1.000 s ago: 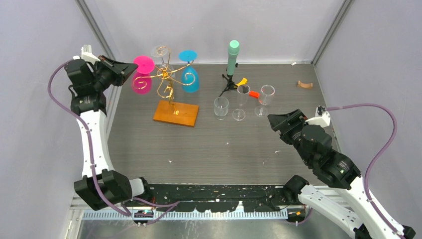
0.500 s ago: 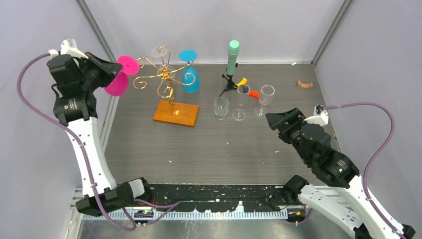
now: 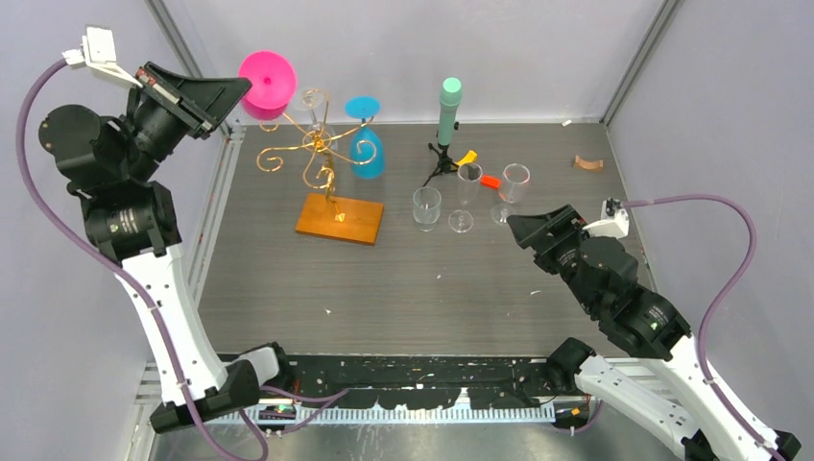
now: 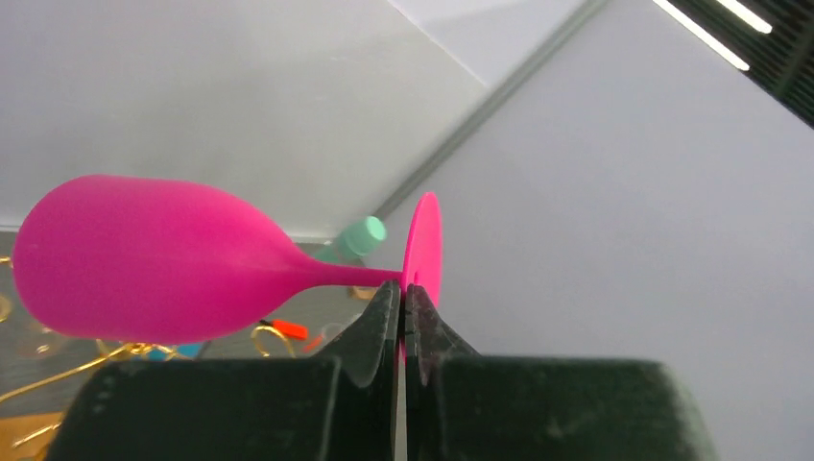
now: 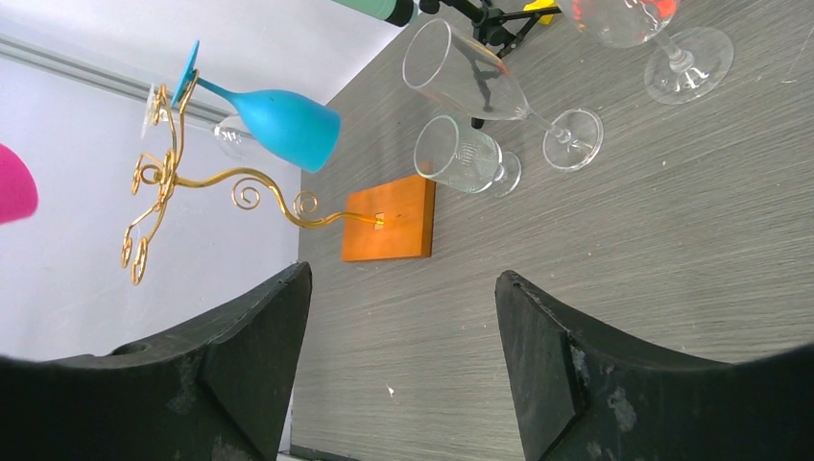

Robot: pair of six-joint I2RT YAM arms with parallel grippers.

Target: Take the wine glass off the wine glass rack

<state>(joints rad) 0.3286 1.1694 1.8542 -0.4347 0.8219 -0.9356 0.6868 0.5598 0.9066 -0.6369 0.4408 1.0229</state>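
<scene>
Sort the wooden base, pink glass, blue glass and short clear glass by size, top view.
Biggest: wooden base and pink glass, about alike, glass nearer the camera.
Then blue glass.
Smallest: short clear glass.

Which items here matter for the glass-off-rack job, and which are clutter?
Job:
- pink wine glass, clamped by its foot in the left hand
- gold wine glass rack
- blue glass and clear glass hanging on it

Lying about:
- mint-green cylinder on tripod
- three standing clear glasses
- yellow and red bits
- open right hand

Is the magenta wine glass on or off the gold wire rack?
Off: the left pincer grips the magenta wine glass by its foot, clear of the gold wire rack.
</scene>
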